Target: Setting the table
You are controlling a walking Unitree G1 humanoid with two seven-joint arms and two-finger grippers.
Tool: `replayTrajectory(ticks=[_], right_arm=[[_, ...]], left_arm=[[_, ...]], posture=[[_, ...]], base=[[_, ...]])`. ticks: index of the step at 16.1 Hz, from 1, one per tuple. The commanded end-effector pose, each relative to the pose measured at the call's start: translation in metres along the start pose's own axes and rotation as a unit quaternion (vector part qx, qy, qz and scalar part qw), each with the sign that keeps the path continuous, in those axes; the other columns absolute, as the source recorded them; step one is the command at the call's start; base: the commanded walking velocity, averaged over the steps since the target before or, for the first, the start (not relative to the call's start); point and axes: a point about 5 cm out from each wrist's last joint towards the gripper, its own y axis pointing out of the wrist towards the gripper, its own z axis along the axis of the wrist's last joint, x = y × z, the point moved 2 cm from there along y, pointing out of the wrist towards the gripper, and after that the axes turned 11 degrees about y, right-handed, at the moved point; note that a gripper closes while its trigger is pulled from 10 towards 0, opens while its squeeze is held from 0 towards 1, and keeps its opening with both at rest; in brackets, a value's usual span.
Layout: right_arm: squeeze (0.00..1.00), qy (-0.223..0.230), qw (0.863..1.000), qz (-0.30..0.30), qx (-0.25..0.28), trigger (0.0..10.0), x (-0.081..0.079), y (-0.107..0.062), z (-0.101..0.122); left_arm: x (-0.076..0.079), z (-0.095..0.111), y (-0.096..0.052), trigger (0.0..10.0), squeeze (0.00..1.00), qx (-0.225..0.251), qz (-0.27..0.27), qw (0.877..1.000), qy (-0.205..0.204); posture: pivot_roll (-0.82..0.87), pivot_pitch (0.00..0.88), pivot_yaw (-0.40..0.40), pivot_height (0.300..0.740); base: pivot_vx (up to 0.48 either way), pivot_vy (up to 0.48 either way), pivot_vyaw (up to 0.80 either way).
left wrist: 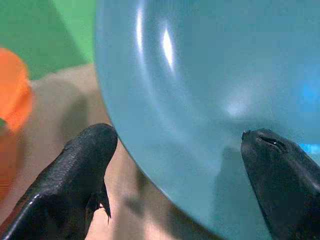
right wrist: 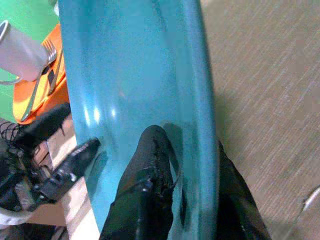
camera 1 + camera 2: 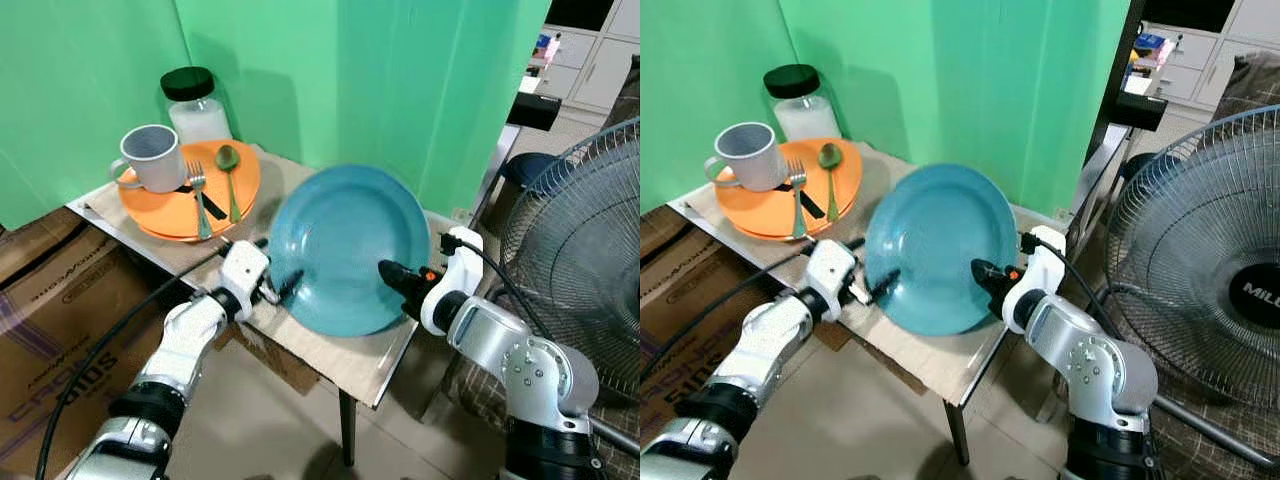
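- Writing: the brown cardboard box [image 3: 50, 320] at near left, beneath the table, carries dark printed lettering too skewed to read with confidence; the fan hub [image 3: 1262, 292] at right shows white letters beginning "MIL".
- Round teal-blue plate [image 3: 345, 245]: tilted up on edge above the near right part of the table, its hollow face toward the camera.
- Right gripper [image 3: 398, 277]: closed on the plate's right rim, one black finger [image 2: 147, 175] on the hollow face, the other behind the rim.
- Left gripper [image 3: 285, 285]: fingers spread, straddling the plate's lower left edge; one finger [image 1: 82, 165] lies outside the rim, and contact cannot be judged.
- Round orange plate [image 3: 150, 205], far left: holds a grey enamel mug [image 3: 152, 157], a metal fork [image 3: 199, 195] and a green-bowled spoon [image 3: 229, 170].
- Glass jar with black lid [image 3: 196, 105]: behind the orange plate, white contents.
- Small table with beige top [image 3: 370, 355]: stands against a green backdrop [image 3: 380, 80].
- Room: grey wire-guard floor fan [image 3: 580, 250] at right; white cabinets [image 3: 590, 60] at far right.
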Motion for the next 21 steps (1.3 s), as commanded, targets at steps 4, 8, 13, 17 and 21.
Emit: replayTrajectory(ticks=[4, 8, 13, 17, 21], right_arm=[[0.0, -0.017, 0.999, 0.022, 0.047, 0.0, -0.012, -0.009, 0.015], [0.0, -0.069, 0.983, 0.07, 0.153, 0.0, -0.03, -0.044, 0.047], [0.0, -0.184, 0.949, 0.079, 0.245, 10.0, -0.054, -0.096, 0.052], [0.0, -0.23, 0.933, 0.045, 0.273, 10.0, -0.055, -0.092, 0.05], [0.0, -0.257, 0.926, 0.049, 0.273, 10.0, -0.055, -0.084, 0.049]], left_arm=[[-0.021, 0.066, -0.015, 10.0, 0.28, 0.128, 0.061, 0.99, 0.01], [-0.018, 0.105, -0.049, 10.0, 0.25, 0.159, 0.077, 0.984, -0.002], [0.005, 0.088, -0.084, 10.0, 0.25, 0.057, 0.116, 0.991, -0.022], [0.006, 0.1, -0.079, 10.0, 0.26, 0.046, 0.162, 0.986, -0.013], [-0.008, 0.101, -0.082, 10.0, 0.26, 0.033, 0.235, 0.97, -0.056]], posture=[[-0.03, 0.0, 0.081, 0.74], [-0.03, 0.0, 0.085, 0.74], [-0.03, 0.0, 0.08, 0.74], [-0.04, 0.0, 0.06, 0.74], [-0.03, 0.0, 0.035, 0.74]], base=[[0.0, 0.0, 0.0], [0.0, 0.0, 0.0], [0.0, 0.0, 0.0], [0.0, 0.0, -0.74], [0.0, 0.0, -0.77]])
